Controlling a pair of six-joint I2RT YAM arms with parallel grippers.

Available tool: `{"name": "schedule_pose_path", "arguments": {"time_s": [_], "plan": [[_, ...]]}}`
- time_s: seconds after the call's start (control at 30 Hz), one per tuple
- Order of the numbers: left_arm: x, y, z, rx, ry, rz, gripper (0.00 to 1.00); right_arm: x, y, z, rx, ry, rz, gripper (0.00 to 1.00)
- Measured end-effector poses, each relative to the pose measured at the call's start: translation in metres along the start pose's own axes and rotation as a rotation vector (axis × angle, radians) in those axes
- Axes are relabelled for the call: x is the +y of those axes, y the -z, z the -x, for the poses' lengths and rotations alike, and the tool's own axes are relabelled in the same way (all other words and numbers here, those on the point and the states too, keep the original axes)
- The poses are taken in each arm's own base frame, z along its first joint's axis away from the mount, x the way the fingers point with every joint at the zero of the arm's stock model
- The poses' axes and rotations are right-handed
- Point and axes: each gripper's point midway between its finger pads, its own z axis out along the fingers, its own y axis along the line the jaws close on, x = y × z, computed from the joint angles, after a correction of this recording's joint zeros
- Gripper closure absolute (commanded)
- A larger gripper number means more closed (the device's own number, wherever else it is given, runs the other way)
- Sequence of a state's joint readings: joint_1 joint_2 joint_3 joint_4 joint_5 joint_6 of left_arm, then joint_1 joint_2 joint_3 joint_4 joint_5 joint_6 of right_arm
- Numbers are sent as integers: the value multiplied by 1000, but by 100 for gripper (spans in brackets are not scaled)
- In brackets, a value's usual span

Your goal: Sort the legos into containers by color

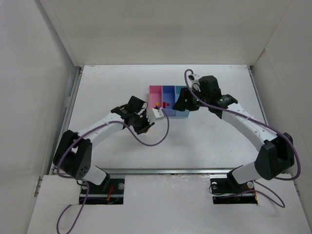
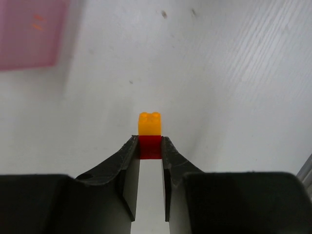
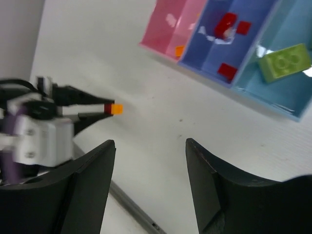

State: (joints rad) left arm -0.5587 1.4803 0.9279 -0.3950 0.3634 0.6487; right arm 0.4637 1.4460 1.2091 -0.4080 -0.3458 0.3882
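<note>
Between the tips of the left pincer (image 2: pixel 150 139) sits a small red lego (image 2: pixel 150 149). The pincer is closed tight on it, with one black finger (image 2: pixel 127 156) on each side. An orange lego (image 2: pixel 149 123) is stuck on the far end of the red one and pokes out past the tips. From the top view I see this pincer just near and left of the tray (image 1: pixel 155 89), close to its pink bin (image 3: pixel 168 24). The two legos hang over the white surface (image 2: pixel 219 73) and do not touch it.

The tray has three bins side by side, at the far middle of the surface. The pink bin is on the left, the blue bin (image 3: pixel 253 44) is in the middle, and the light blue bin (image 3: pixel 287 92) is on the right. A second orange lego (image 3: pixel 179 50) lies in the pink bin. Three red legos (image 3: pixel 225 24) lie in the blue bin. One bigger green lego (image 3: pixel 285 61) lies in the light blue bin.

The right pincer (image 3: pixel 151 185) is open. Its two fingers are well apart and it holds nothing. From the top view it hangs at the right end of the tray.
</note>
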Motion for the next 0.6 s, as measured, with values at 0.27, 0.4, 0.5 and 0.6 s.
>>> {"name": "schedule_pose_path", "arguments": {"time_s": [0.27, 0.4, 0.5, 0.6], "plan": [[24, 79, 104, -272, -55, 90, 100, 47, -9, -20, 60, -12, 211, 35], [21, 90, 117, -301, -42, 74, 100, 68, -17, -25, 92, -13, 279, 33], [18, 92, 117, -295, -32, 57, 100, 76, -19, -23, 100, -20, 301, 31], [16, 94, 120, -295, -31, 49, 100, 82, -20, -15, 88, -23, 315, 31]]}}
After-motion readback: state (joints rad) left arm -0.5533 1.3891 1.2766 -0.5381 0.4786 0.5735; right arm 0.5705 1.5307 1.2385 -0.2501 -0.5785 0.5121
